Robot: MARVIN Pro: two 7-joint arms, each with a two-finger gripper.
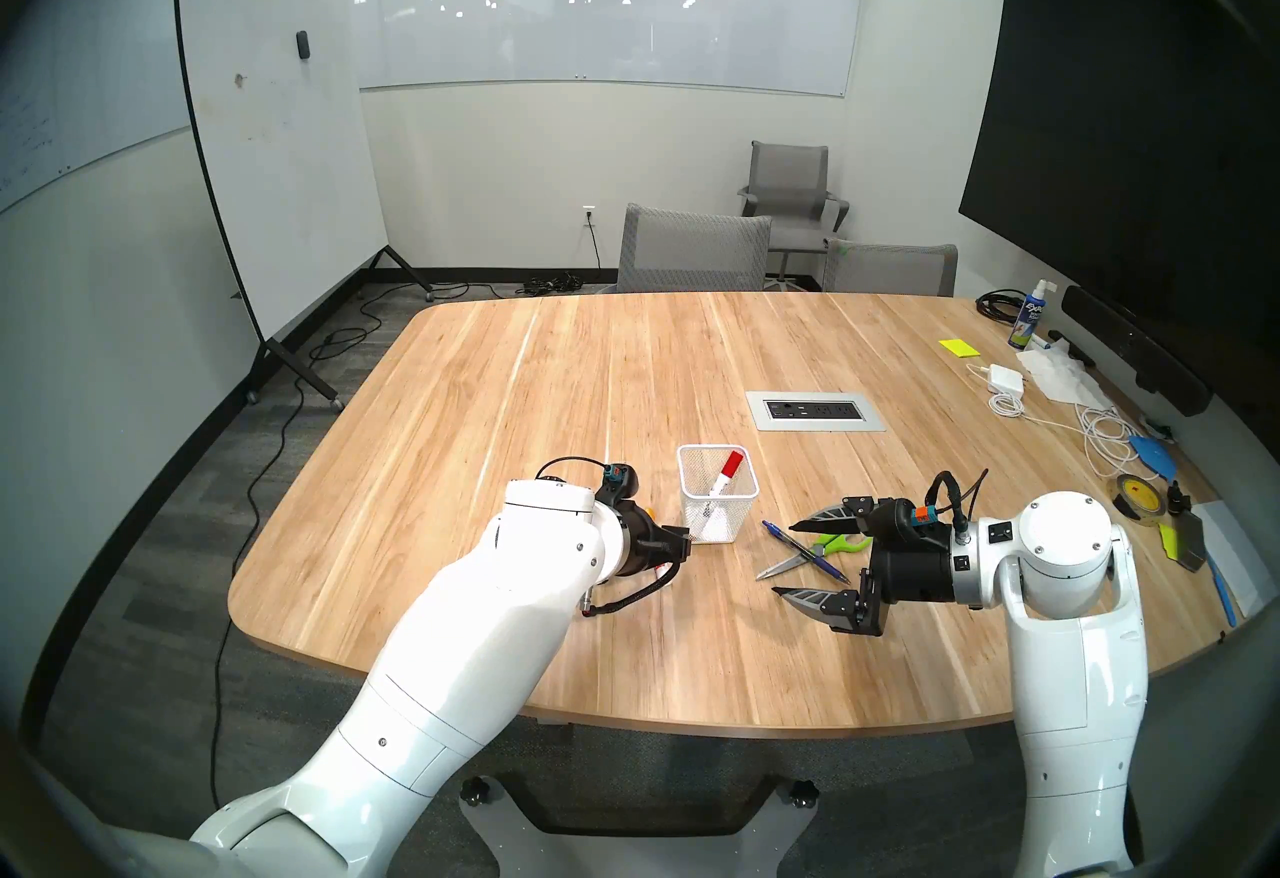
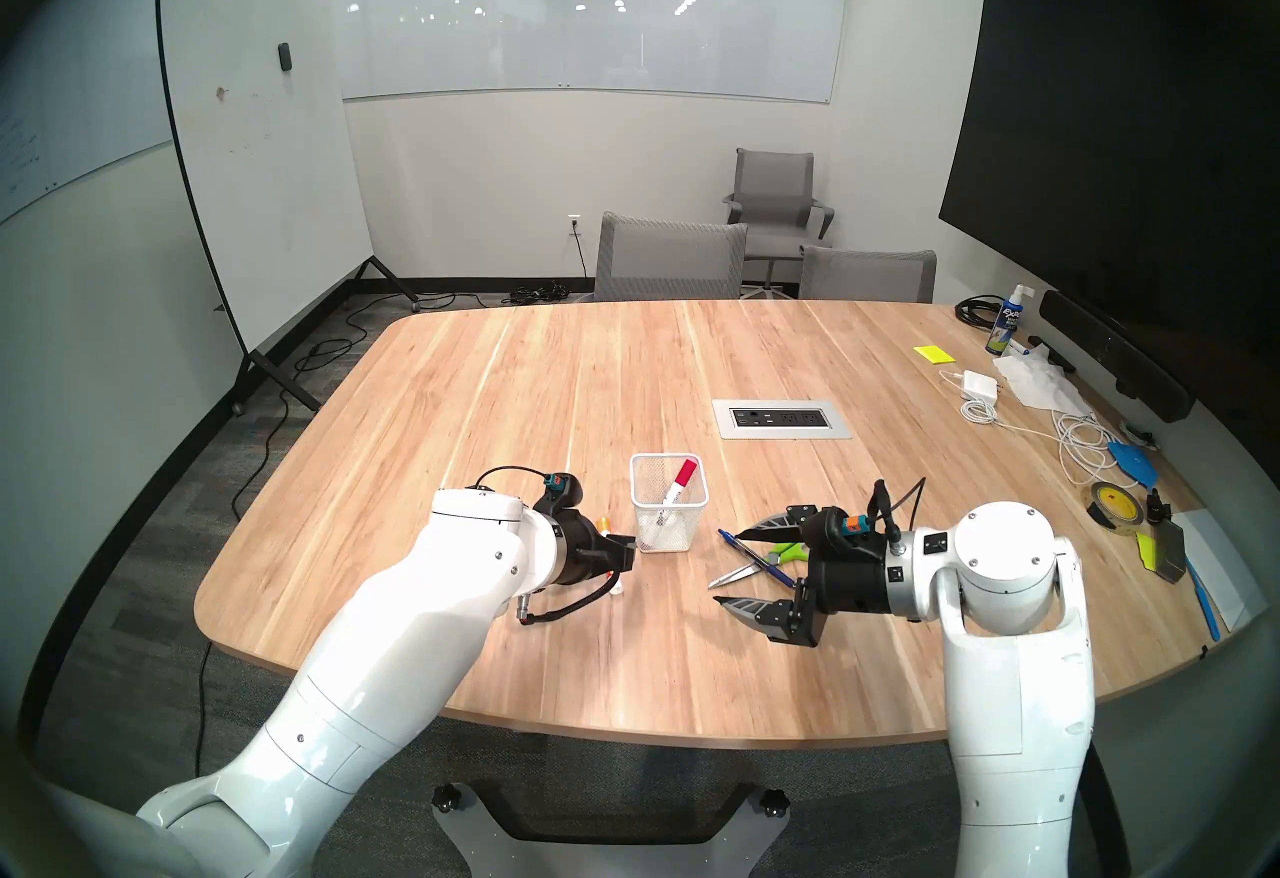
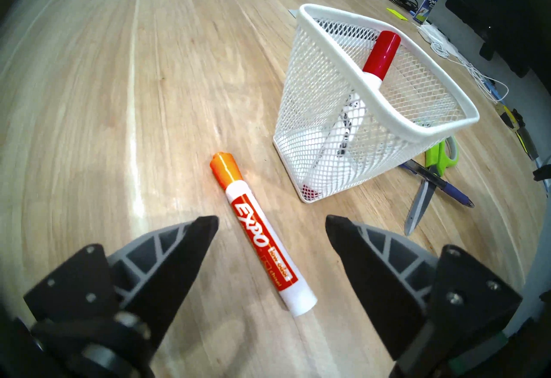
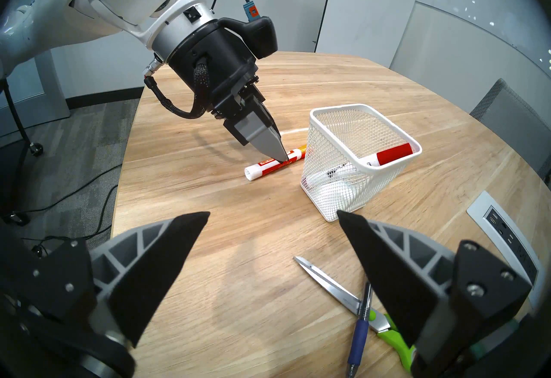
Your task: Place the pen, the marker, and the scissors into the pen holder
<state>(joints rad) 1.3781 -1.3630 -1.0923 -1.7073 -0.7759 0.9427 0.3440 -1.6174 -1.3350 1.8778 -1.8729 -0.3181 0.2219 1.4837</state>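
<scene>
Left gripper (image 3: 271, 223) gapes empty over the marker (image 3: 261, 237), a light, stiff, roll-prone tube near the table's (image 3: 119, 100) front edge, best pinched mid-barrel; right gripper (image 4: 272, 217) spread, empty.

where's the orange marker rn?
The orange marker lies flat on the table, just left of the pen holder, below the open left gripper and ungrasped.

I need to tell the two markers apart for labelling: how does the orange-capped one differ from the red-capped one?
The orange marker lies flat on the table; the red marker leans inside the pen holder. Orange sits between the left gripper open jaws; red is untouched. Both have thick white barrels.
</scene>
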